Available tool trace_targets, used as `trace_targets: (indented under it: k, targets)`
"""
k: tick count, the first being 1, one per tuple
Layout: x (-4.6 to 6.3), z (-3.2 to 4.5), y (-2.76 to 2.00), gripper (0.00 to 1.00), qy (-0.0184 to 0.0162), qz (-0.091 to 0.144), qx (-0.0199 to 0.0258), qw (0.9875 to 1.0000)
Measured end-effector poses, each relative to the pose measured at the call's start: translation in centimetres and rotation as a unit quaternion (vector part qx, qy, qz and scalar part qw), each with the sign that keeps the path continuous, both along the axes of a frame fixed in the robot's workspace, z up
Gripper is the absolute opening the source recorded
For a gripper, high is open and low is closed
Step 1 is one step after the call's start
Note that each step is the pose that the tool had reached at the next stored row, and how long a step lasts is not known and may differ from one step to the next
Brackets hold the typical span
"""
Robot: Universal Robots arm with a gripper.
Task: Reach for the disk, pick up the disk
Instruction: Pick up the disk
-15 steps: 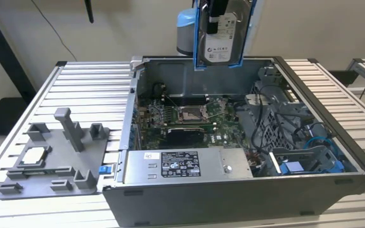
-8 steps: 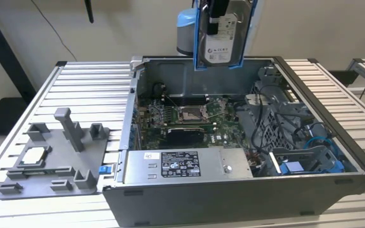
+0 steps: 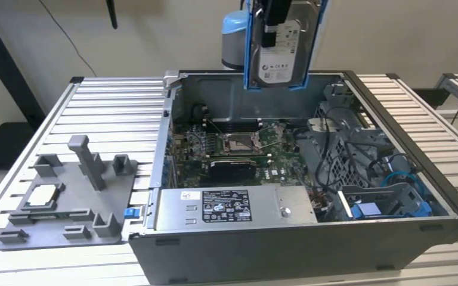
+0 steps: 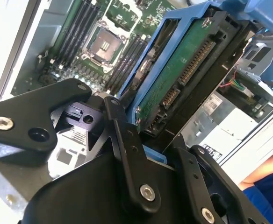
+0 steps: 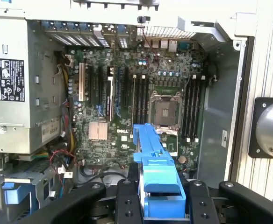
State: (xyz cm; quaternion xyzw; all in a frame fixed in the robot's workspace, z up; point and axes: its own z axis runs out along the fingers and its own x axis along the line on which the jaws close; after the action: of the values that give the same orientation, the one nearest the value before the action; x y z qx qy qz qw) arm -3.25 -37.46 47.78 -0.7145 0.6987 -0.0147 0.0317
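Gripper fingers pinching disk between them, holding it hanging above open computer case; reach and pickup appearing complete.

We see an open computer case on a slatted table, its motherboard exposed, a grey power supply inside, and a grey fixture beside it.

My flat silver-grey metal disk has a bright blue frame, a white label and a green underside.
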Motion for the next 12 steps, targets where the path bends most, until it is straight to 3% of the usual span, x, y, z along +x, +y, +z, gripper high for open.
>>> trace_targets:
  k: [6, 12]
  targets:
    - [0.03, 0.0, -0.2, 0.0, 0.0, 0.0, -0.0002, 1.0]
    - [0.2, -0.06, -0.9, 0.0, 0.0, 0.0, -0.0002, 1.0]
